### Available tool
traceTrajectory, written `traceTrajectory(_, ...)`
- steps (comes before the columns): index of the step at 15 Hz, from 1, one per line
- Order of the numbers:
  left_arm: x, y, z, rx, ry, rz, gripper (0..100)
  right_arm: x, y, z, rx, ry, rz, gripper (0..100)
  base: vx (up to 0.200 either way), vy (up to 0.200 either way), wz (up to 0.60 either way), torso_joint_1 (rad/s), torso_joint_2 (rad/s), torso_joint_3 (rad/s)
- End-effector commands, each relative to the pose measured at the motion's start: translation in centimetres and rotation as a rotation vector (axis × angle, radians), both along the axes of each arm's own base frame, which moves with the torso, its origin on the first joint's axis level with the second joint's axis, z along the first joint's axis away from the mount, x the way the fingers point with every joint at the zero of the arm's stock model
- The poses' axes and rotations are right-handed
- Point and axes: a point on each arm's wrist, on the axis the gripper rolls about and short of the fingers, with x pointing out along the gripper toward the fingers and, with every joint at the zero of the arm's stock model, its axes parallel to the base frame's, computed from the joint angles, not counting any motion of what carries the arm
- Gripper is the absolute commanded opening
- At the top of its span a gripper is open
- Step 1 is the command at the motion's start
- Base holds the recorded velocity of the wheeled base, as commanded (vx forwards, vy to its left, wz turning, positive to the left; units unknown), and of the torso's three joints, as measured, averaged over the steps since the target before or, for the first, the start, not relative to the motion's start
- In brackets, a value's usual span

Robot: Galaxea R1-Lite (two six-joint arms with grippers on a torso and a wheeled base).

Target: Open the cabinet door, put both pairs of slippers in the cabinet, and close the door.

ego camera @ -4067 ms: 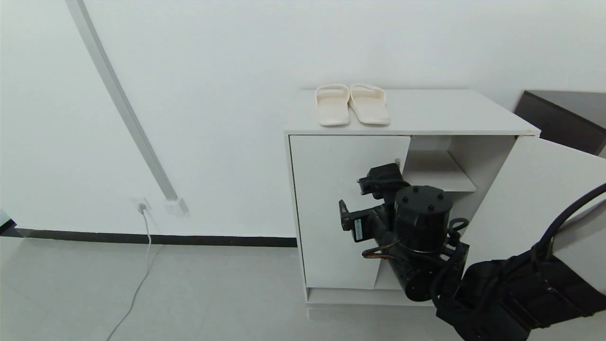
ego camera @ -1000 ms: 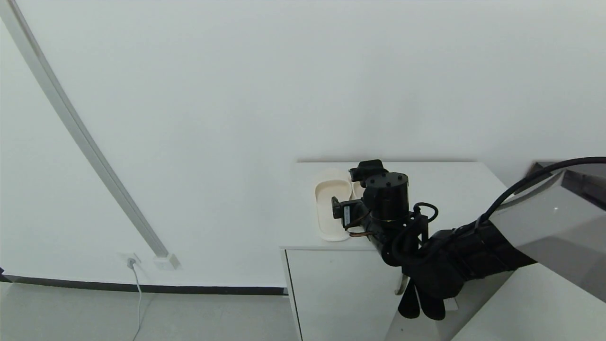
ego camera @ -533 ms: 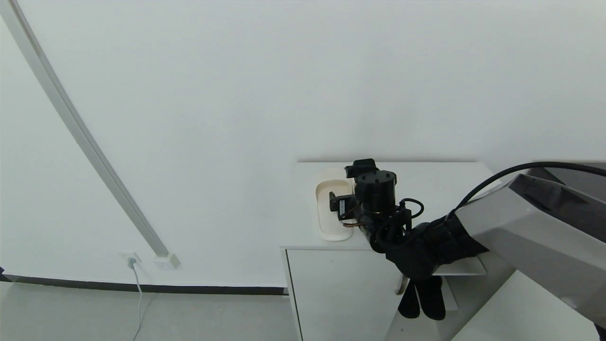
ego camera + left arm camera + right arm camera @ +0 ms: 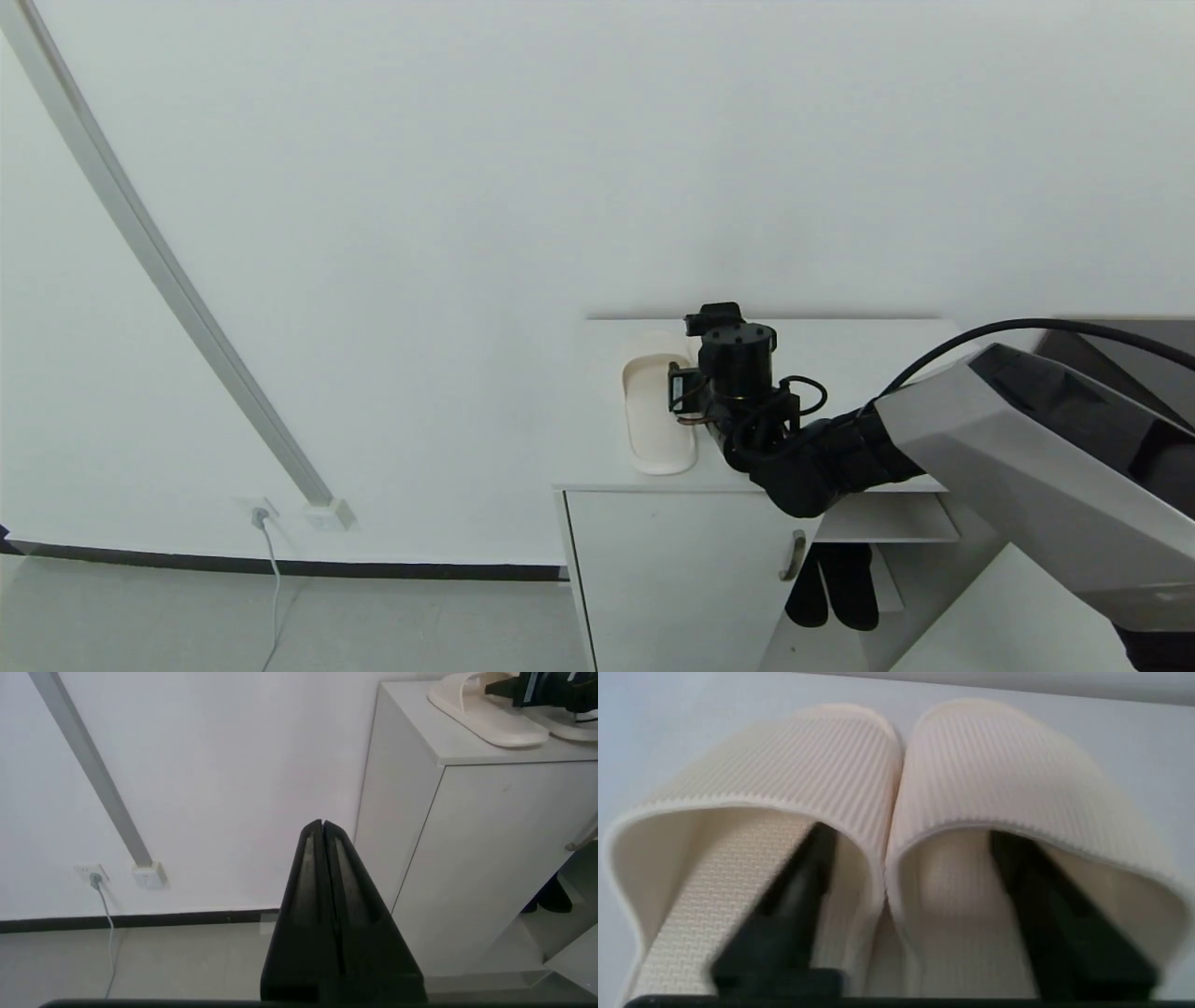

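White wall behind, and against it the cabinet (image 4: 868,364), its right-hand door (image 4: 990,616) swung open. One pair, the black slippers (image 4: 831,583), is already inside, below the upper shelf. The cream slippers (image 4: 658,415) lie side by side on the cabinet top, near its left end.

The step in hand looks to be picking up that cream pair. The right pincer (image 4: 906,849) is down on them and spread wide, with one of its fingers (image 4: 785,915) pushed in under the strap of each slipper. That puts the two touching inner walls between the jaws, and nothing looks squeezed yet. To do it well, I'd say it should close squarely on both inner walls at once, deep enough that neither slipper slides out. Then it should lift straight up before carrying them round to the open side. The foam looks soft and will likely give, so a firm pinch is wanted.

The left pincer (image 4: 323,831) is held out in front of the cabinet, above its top, fingers pressed together, holding nothing.
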Motion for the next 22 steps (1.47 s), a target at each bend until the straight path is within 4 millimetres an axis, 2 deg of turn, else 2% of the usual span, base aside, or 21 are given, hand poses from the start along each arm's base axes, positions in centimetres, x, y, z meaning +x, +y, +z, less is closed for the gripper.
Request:
traceTrajectory(1, 0.0, 0.0, 0.0, 0.0, 0.003, 0.0, 0, 0.3, 0.1, -0.5, -0.003, 0.005, -0.002, 0, 0.0, 0.0, 0.0, 0.0, 0.0, 0.0)
traceTrajectory(6, 0.0, 0.0, 0.0, 0.0, 0.001, 0.0, 0, 0.2, 0.0, -0.3, 0.001, 0.002, -0.002, 0, 0.0, 0.0, 0.0, 0.0, 0.0, 0.0)
traceTrajectory(10, 0.0, 0.0, 0.0, 0.0, 0.001, 0.0, 0, -2.7, -1.3, 2.5, 0.002, 0.002, 0.044, 0, 0.0, 0.0, 0.0, 0.0, 0.0, 0.0)
traceTrajectory(11, 0.0, 0.0, 0.0, 0.0, 0.001, 0.0, 0, -4.1, -2.0, 4.0, 0.013, -0.011, 0.059, 0, 0.0, 0.0, 0.0, 0.0, 0.0, 0.0)
traceTrajectory(13, 0.0, 0.0, 0.0, 0.0, 0.001, 0.0, 0, -6.0, -3.0, 5.2, 0.019, -0.018, 0.07, 0, 0.0, 0.0, 0.0, 0.0, 0.0, 0.0)
traceTrajectory(19, 0.0, 0.0, 0.0, 0.002, 0.001, 0.0, 0, -14.9, -9.0, 6.6, -0.011, 0.053, 0.242, 0, 0.0, 0.0, 0.0, 0.0, 0.0, 0.0)
traceTrajectory(22, 0.0, 0.0, 0.0, 0.002, 0.001, 0.0, 0, -18.2, -11.2, 7.1, -0.007, 0.052, 0.282, 0, 0.0, 0.0, 0.0, 0.0, 0.0, 0.0)
